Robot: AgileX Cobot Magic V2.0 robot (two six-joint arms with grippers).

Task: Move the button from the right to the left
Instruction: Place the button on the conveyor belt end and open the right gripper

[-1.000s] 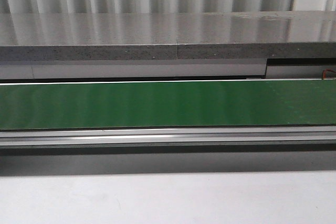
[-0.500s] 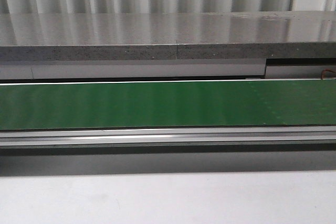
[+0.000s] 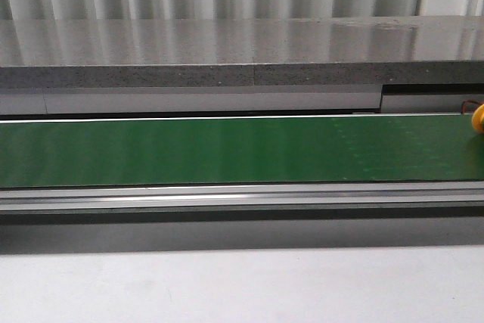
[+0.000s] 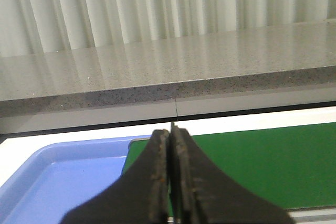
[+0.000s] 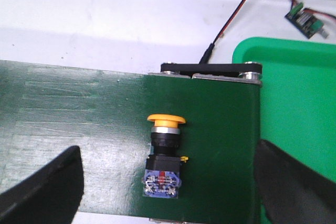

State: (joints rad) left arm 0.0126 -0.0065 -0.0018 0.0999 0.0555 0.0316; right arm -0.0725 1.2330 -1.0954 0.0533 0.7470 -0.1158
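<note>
Right claw [image 5: 168, 192] wide open, empty, above button [image 5: 164, 156] lying on green belt [image 5: 79, 108] near its right end; left claw [image 4: 171, 182] closed, empty. Pre-grasp step: descend, close on button.

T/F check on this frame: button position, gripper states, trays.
1. The button lies on the green belt. True.
2. The right gripper is shut on the button. False: its fingers stand wide apart, either side of the button, not touching it.
3. The left gripper is shut. True.
4. A red tray sits by the left gripper. False: the tray is blue.
5. The button's cap is yellow-orange. True.
</note>
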